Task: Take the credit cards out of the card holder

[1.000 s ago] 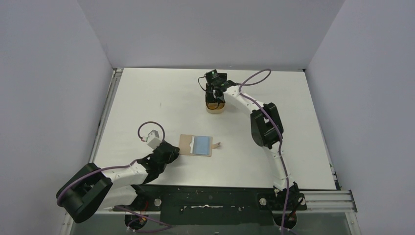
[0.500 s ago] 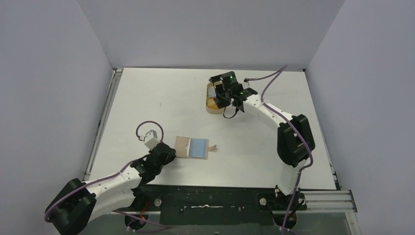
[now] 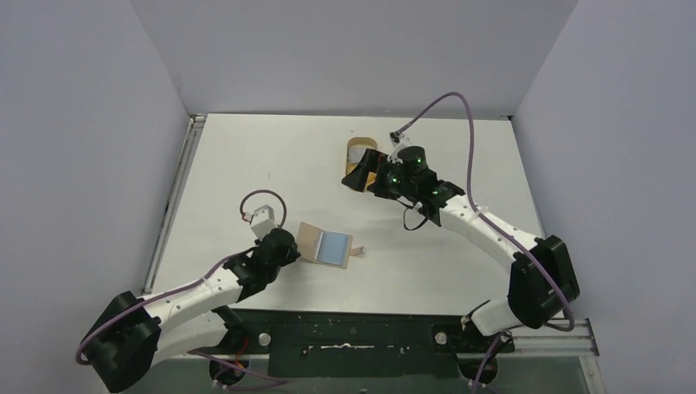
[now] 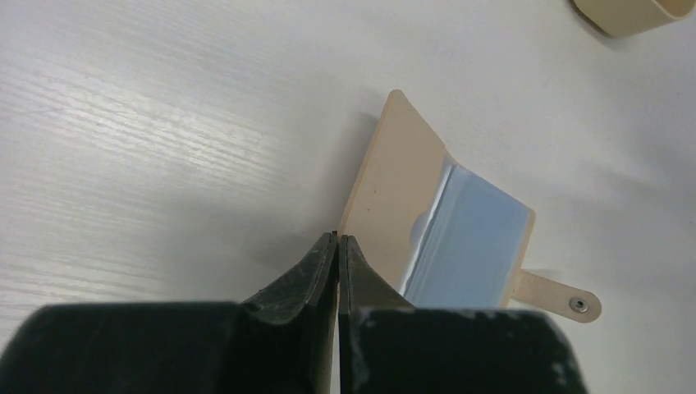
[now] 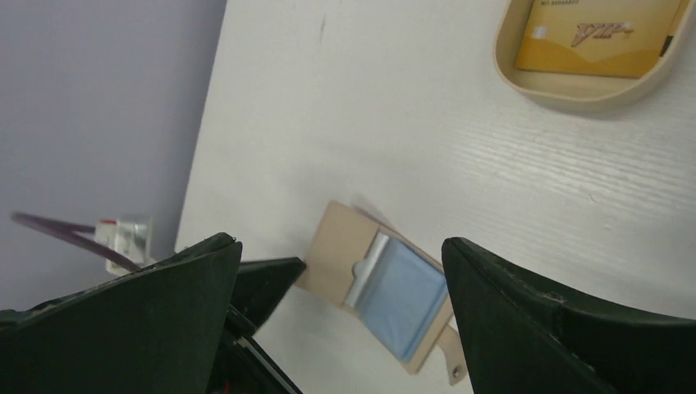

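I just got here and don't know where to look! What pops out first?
The open tan card holder on the near half of the table, showing a light blue card, with the left claw pinched shut on its edge. Farther back, an oval dish holds a yellow card, and the right claw hangs wide open nearby.

The white table (image 3: 246, 164) carries the opened tan card holder (image 3: 309, 240) near its front middle, and an oval tan dish (image 5: 574, 98) farther back, well apart.
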`<state>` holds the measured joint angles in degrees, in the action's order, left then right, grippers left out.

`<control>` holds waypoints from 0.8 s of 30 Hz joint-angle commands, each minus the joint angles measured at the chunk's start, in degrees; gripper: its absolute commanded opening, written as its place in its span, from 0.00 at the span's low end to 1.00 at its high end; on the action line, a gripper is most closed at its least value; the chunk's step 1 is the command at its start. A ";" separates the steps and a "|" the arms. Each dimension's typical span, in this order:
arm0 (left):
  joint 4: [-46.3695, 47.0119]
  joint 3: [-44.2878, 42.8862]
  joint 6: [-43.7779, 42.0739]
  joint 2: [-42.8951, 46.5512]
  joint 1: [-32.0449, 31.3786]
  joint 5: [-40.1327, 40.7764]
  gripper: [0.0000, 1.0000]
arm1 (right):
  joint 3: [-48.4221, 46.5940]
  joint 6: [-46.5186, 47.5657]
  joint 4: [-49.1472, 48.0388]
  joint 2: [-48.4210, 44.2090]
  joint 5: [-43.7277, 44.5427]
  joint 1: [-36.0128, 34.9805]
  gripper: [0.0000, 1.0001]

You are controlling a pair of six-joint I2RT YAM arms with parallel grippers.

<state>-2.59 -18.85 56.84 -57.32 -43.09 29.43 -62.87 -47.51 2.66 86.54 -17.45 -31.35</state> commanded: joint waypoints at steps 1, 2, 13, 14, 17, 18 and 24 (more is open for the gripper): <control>1.25 -6.62 -1.89 -4.09 -1.69 -0.02 0.00 | 6.26 12.89 3.06 -8.10 -0.32 -0.33 1.00; 1.17 -7.44 -1.91 -5.13 -1.87 -0.29 0.00 | 8.03 13.66 2.95 -9.81 0.52 -0.32 1.00; -1.23 -14.82 0.68 -15.33 -4.77 -2.55 0.82 | 13.37 22.20 11.17 -22.46 7.88 0.31 1.00; -2.66 -15.64 0.37 -15.20 -4.93 -1.48 0.86 | 13.85 22.59 11.56 -23.38 8.50 0.37 1.00; -5.20 -16.97 -4.56 -12.57 -4.87 2.42 0.97 | 15.73 23.53 11.72 -26.68 10.43 0.59 1.00; -5.60 -17.30 -6.97 -11.43 -4.70 3.68 0.97 | 16.35 24.20 11.63 -27.69 11.17 0.67 1.00; -3.46 -17.99 -22.48 -2.68 2.16 -2.98 0.97 | 16.67 30.31 13.33 -30.01 12.44 1.87 1.00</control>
<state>-8.29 -34.17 46.39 -66.06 -46.19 30.94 -45.84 -22.83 16.32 58.22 -7.44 -30.52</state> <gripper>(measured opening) 0.971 0.999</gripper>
